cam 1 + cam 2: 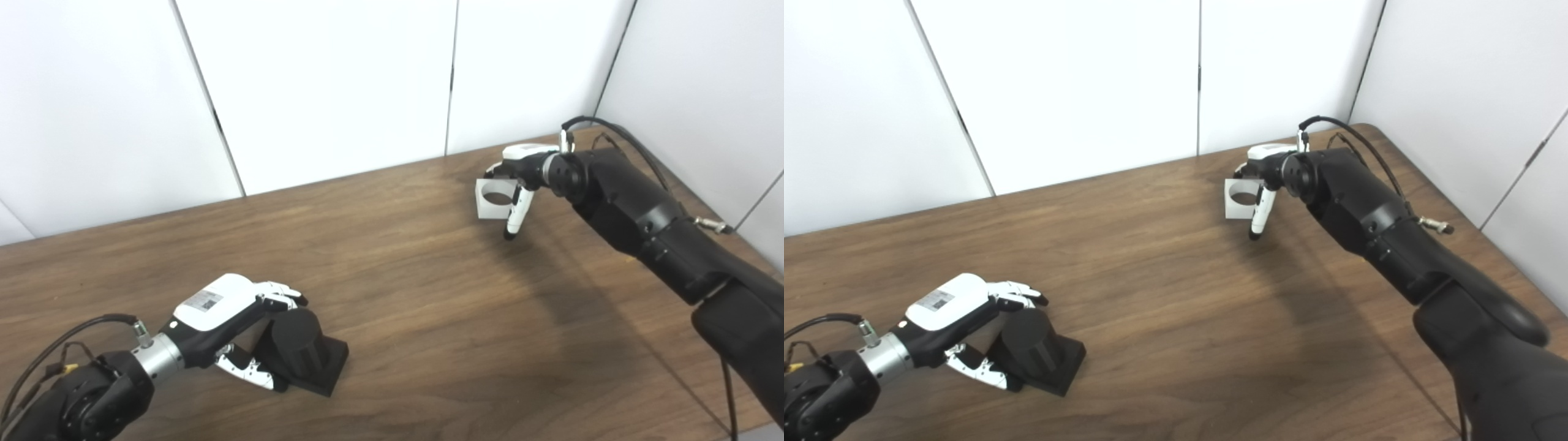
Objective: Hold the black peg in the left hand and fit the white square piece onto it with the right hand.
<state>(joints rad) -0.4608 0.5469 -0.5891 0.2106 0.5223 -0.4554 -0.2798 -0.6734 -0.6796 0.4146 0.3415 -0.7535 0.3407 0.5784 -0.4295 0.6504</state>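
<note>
left hand [236,318] around black peg [300,352], grip unclear | right hand [520,177] closing around white square piece [495,199]

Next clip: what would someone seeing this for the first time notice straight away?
At the table's near left, the left hand wraps its fingers around the black peg, which stands on its square base. Far right, near the wall, the right hand is closing around the white square piece, its round hole facing the camera. The two are wide apart.
</note>
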